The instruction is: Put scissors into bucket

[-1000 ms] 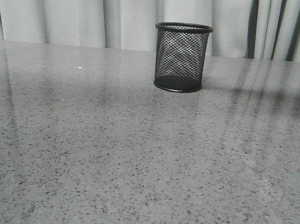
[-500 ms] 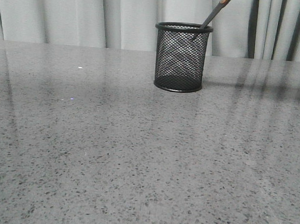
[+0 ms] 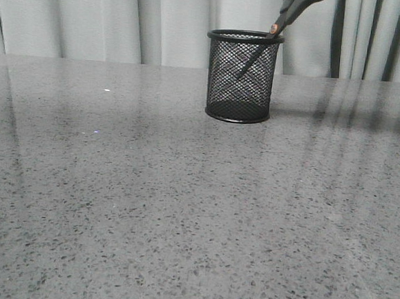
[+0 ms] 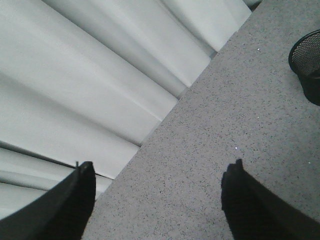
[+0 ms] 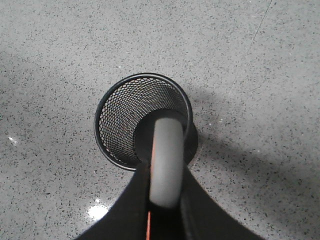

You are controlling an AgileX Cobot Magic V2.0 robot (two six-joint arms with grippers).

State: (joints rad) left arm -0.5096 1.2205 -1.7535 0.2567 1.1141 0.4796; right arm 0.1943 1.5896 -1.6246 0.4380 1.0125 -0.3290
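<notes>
The black wire-mesh bucket (image 3: 242,76) stands upright on the grey table, toward the back and right of the middle. The scissors (image 3: 288,14) come in slanted from the upper right, blades down inside the bucket, dark handles with an orange lining above the rim. In the right wrist view my right gripper (image 5: 165,172) is shut on the scissors' grey handle loop (image 5: 166,160), directly over the bucket's mouth (image 5: 120,115). My left gripper (image 4: 157,195) is open and empty, above the table's far left edge; the bucket (image 4: 307,62) shows at the edge of its view.
Pale curtains (image 3: 92,16) hang behind the speckled grey table (image 3: 181,210). Neither arm shows in the front view; the right arm is above its top edge.
The scissors have come down from the upper right: absent a second ago, tips at the rim half a second ago, blades now well inside the bucket.
</notes>
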